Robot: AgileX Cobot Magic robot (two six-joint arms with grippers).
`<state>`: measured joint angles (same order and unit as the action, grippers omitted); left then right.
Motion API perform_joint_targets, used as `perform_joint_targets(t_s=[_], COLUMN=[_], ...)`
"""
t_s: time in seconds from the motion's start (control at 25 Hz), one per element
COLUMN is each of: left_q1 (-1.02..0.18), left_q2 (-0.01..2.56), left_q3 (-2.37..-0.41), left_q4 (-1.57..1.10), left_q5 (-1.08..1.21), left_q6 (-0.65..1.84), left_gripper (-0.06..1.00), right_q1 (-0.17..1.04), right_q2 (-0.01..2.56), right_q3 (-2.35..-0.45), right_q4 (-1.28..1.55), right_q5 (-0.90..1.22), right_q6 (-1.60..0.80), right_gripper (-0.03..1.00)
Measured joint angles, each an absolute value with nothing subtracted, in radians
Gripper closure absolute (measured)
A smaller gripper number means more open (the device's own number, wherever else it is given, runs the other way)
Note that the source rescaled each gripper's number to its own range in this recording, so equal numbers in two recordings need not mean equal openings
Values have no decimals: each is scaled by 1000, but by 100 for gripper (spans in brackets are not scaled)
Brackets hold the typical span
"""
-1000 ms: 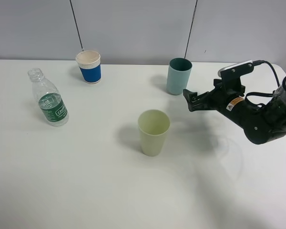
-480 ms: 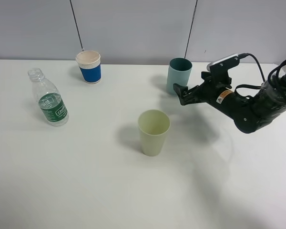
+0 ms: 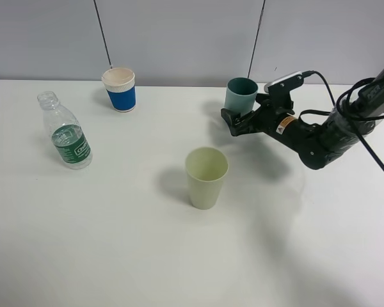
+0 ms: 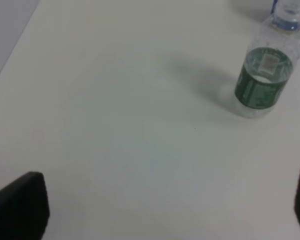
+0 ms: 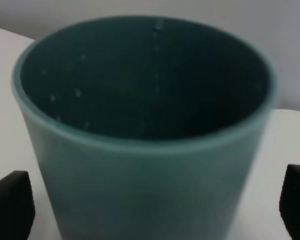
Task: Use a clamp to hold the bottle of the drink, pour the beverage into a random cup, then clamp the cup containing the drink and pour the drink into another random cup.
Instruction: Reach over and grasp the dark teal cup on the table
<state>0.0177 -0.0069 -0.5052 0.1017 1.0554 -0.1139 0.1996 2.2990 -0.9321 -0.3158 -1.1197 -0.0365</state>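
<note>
We see the teal cup standing upright, droplets speckling its dark inside. The right claw is spread wide around the cup's lower wall, one finger on each side, not pressing. The pale green cup stands near it, forward and leftward. The paper cup sits well left of it, and the bottle farther left. The left claw is also spread, pinching nothing.

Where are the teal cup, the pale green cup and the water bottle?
teal cup (image 3: 240,100), high camera view, outer wall under the rim.
pale green cup (image 3: 205,188), high camera view, front wall.
water bottle (image 3: 72,148), high camera view, green label.
</note>
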Motion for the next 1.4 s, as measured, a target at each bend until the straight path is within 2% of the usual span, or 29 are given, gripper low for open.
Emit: perform_joint_targets(t_s=[0.32,0.36,0.4,0.44,0.48,0.56,0.6,0.92,1.4], left_q1=[18,18,18,18,18,18,18,18,18], left_q2=[-7,-7,-7,-7,-7,-7,-7,-7,-7], left_q3=[-505,-505,-505,-505,-505,-505,-505,-505,-505], left_q4=[102,102,102,102,102,102,102,102,101], left_q5=[1055,1055,1055,1055,1055,1055,1055,1055,1055], left_q6=[-114,-114,-114,-114,-114,-114,-114,-114,-114], left_gripper=[-6,-6,-6,-6,-6,-6,-6,-6,-6], right_q1=[200,200,200,200,200,200,200,198,196], right_q2=[2316,2316,2316,2316,2316,2316,2316,2316,2168], right_q3=[-968,-968,-968,-968,-968,-968,-968,-971,-972], right_q4=[-339,-339,-339,-339,-339,-341,-341,-360,-581], right_q5=[-1097,-1089,-1088,-1088,-1088,-1088,-1088,-1076,-974], right_q6=[-31,-31,-31,-33,-36,-35,-35,-35,-50], right_gripper=[-2,1,7,18,39,97,93,93,93])
